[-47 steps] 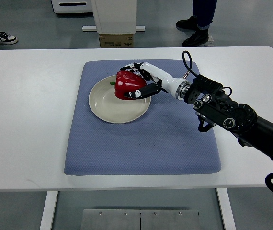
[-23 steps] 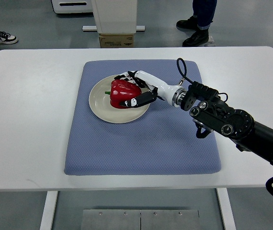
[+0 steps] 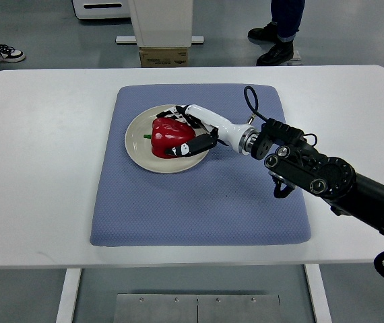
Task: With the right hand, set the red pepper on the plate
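The red pepper [image 3: 172,138] lies on the plate [image 3: 138,152], over its upper middle, with its green stem pointing toward nine o'clock. The right hand [image 3: 190,130] is wrapped round it from the three o'clock side: white fingers [image 3: 176,111] curve over the pepper's far edge at twelve o'clock, and a dark-tipped thumb presses along its near edge at about five o'clock, so the hand is grasping the pepper. Whether the pepper's underside touches the plate cannot be told from above.

The plate is round and cream coloured, and sits on the upper left part of a blue-grey mat [image 3: 199,202]. The mat lies in the middle of the white counter [image 3: 37,168].

From the hand a white forearm runs out toward four o'clock to a metal wrist joint, with a black cable looping above it, and then the black arm goes on to the right edge of the view.

Beyond the counter at twelve o'clock stand a white pedestal and a cardboard box [image 3: 164,56] on the grey floor. A person's dark shoes [image 3: 273,40] show at one o'clock, and another shoe [image 3: 2,53] at ten o'clock.
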`<state>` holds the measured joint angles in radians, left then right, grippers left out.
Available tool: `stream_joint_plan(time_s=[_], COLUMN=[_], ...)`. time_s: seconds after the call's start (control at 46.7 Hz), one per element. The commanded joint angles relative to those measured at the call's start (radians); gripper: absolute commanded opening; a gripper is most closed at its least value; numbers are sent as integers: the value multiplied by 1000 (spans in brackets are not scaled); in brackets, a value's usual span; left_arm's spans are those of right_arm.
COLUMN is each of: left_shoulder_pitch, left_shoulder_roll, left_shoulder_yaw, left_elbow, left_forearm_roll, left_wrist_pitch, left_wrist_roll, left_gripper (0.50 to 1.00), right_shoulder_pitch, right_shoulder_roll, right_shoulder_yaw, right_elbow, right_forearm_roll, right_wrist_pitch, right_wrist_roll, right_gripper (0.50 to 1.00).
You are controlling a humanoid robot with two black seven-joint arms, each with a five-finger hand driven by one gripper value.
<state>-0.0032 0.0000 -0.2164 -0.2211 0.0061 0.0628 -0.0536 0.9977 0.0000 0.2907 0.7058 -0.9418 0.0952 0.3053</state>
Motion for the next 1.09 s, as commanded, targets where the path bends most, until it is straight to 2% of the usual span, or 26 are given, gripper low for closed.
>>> stream_joint_plan(time_s=[0.0,0.043,0.064,0.193,0.257,0.278,0.771,0.899,1.071], left_shoulder_pitch=[0,0,0,-1,0,-1,0,0,0], left_shoulder_roll=[0,0,0,0,0,0,0,0,0], left_shoulder_yaw=[0,0,0,0,0,0,0,0,-1], left_elbow=[0,0,0,0,0,0,0,0,0], left_forearm_roll=[0,0,0,0,0,0,0,0,0], left_wrist_pitch=[0,0,0,0,0,0,0,0,0], left_wrist_roll=[0,0,0,0,0,0,0,0,0], left_gripper=[1000,1000,1000,1000,1000,1000,1000,1000,1000], right_shoulder_pitch=[-2,-2,-2,-2,-2,-2,15,12,-22], right_shoulder_roll=[0,0,0,0,0,0,0,0,0], right_shoulder_yaw=[1,-1,1,1,1,1,38,108,257], right_elbow=[0,0,0,0,0,0,-5,-5,-5], right_forearm_roll=[0,0,0,0,1,1,44,60,72], right_wrist_pitch=[0,0,0,0,0,0,-3,-3,-3], right_wrist_roll=[1,3,3,3,3,3,-2,-9,-52], right_gripper=[500,712,759,880,983,993,998,998,998])
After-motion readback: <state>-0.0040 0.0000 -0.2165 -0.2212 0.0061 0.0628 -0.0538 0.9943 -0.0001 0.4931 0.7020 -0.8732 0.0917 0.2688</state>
